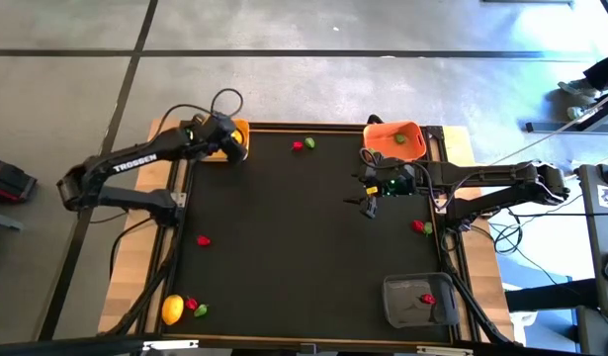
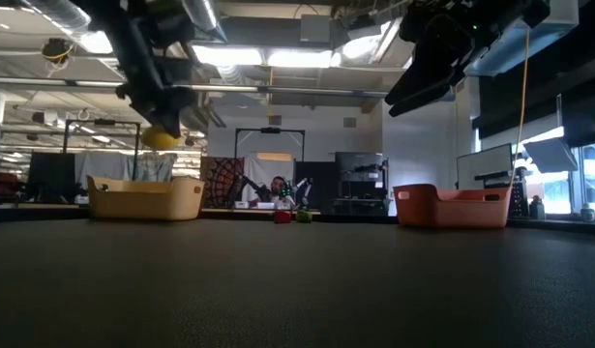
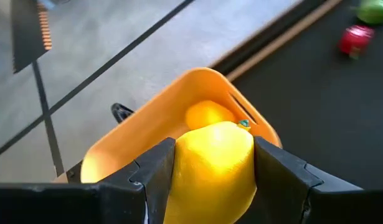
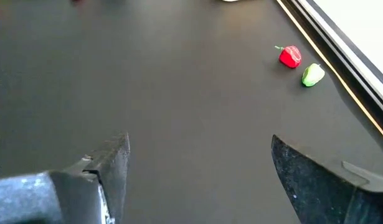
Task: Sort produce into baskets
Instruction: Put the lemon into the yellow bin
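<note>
While the left gripper (image 3: 210,180) clamps a lemon (image 3: 210,165) across its middle above the yellow basket (image 3: 141,137), it looks light, stiff and smooth; the right gripper (image 4: 197,174) hangs open.

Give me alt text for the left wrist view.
The left gripper holds a yellow lemon above the yellow-orange basket, where another lemon already lies. A red piece and a green piece sit on the dark mat beyond.
</note>
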{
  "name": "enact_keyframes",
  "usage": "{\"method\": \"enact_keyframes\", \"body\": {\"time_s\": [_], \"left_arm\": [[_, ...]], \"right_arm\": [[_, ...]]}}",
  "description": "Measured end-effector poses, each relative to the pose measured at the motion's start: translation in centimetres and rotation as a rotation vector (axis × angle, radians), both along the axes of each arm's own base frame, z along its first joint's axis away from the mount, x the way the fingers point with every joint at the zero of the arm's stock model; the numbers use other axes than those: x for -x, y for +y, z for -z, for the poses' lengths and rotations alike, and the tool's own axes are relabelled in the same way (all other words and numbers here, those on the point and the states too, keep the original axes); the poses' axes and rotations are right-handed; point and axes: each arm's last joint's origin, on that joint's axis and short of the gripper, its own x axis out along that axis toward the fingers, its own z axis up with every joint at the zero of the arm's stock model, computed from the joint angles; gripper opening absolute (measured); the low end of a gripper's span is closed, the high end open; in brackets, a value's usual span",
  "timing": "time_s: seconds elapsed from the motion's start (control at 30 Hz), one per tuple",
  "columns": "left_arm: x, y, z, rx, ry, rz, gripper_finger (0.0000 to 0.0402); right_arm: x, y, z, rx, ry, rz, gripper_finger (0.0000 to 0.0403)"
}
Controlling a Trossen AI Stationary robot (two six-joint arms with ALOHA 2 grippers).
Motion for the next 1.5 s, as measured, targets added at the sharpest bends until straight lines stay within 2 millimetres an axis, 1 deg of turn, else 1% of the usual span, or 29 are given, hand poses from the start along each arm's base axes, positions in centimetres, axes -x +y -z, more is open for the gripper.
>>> {"method": "enact_keyframes", "body": {"time_s": [0.17,0.3,0.43,0.6,0.73,0.9,1.13,1.3,1.4,1.5], "left_arm": [[0.1,2.0,2.1,0.002,0.039,-0.045,0.0191],[0.2,3.3,4.1,0.041,0.094,-0.08,0.0191],[0.3,4.6,5.6,0.085,0.143,-0.123,0.0191],[0.5,6.1,7.2,0.116,0.161,-0.187,0.0191],[0.7,6.9,8.1,0.134,0.18,-0.212,0.0191],[1.0,7.5,8.6,0.14,0.181,-0.236,0.0191],[1.2,8.1,8.5,0.112,0.147,-0.26,0.0191],[1.2,8.2,8.4,0.103,0.142,-0.257,0.0191],[1.1,8.2,8.4,0.098,0.138,-0.255,0.0201],[1.3,8.4,8.3,0.096,0.148,-0.25,0.0224]], "right_arm": [[0.0,0.0,0.0,0.006,0.001,-0.005,0.0319],[0.0,0.0,0.0,0.008,0.002,-0.007,0.0319],[0.0,0.0,0.0,0.013,0.001,-0.011,0.0319],[0.0,0.0,0.0,0.013,0.001,-0.011,0.0319],[0.0,0.0,0.0,0.012,0.001,-0.011,0.0319],[0.0,0.0,0.0,0.012,-0.002,-0.01,0.0319],[-0.1,0.0,-0.1,0.012,-0.006,-0.009,0.0319],[-0.1,0.0,-0.1,0.012,-0.006,-0.009,0.0319],[-0.1,0.0,-0.1,0.012,-0.007,-0.009,0.0319],[-0.1,0.0,-0.1,0.011,-0.007,-0.009,0.0319]]}}
